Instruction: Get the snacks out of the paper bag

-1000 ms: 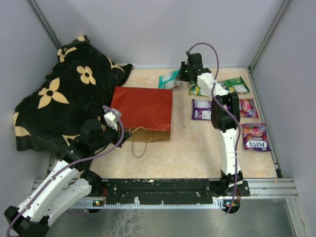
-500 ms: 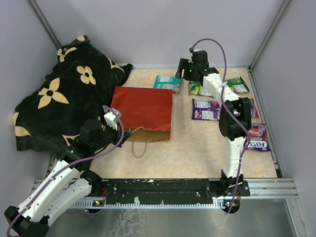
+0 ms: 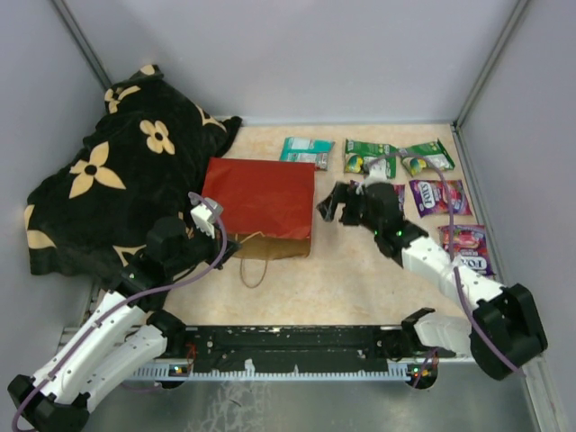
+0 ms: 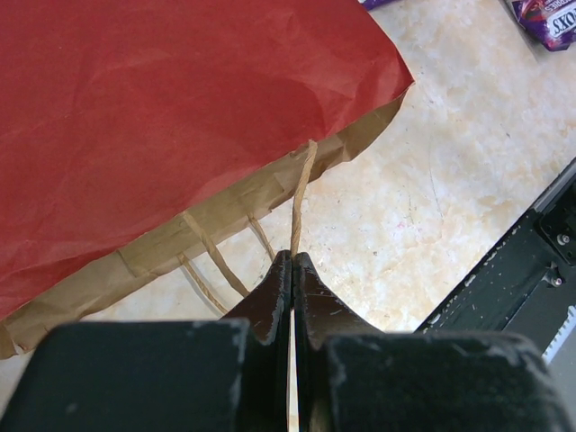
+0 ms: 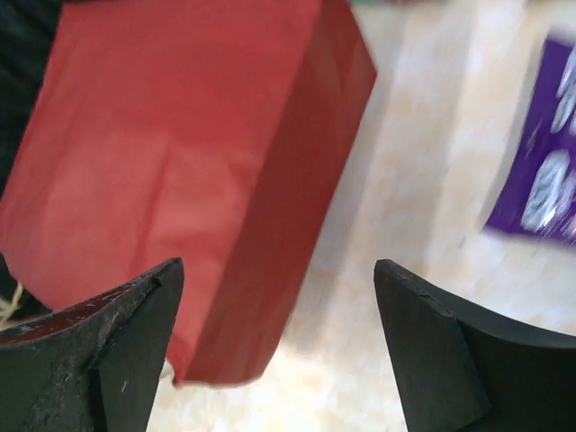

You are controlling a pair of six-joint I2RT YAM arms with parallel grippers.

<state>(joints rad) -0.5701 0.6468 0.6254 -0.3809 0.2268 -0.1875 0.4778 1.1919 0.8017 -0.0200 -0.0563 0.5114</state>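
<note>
We had released the teal packet [image 3: 306, 149] onto the desk [image 3: 360, 279] beyond the flat red paper bag [image 3: 259, 196] and pulled the right pincer [image 5: 279, 265] back beside it, spread and empty, left pincer [image 4: 292, 256] pinching the cord handle [image 4: 301, 193], so probably regrabbing.

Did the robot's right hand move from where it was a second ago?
Yes. The right gripper came nearer, away from the teal packet at the far side, and now hangs open beside the paper bag.
</note>
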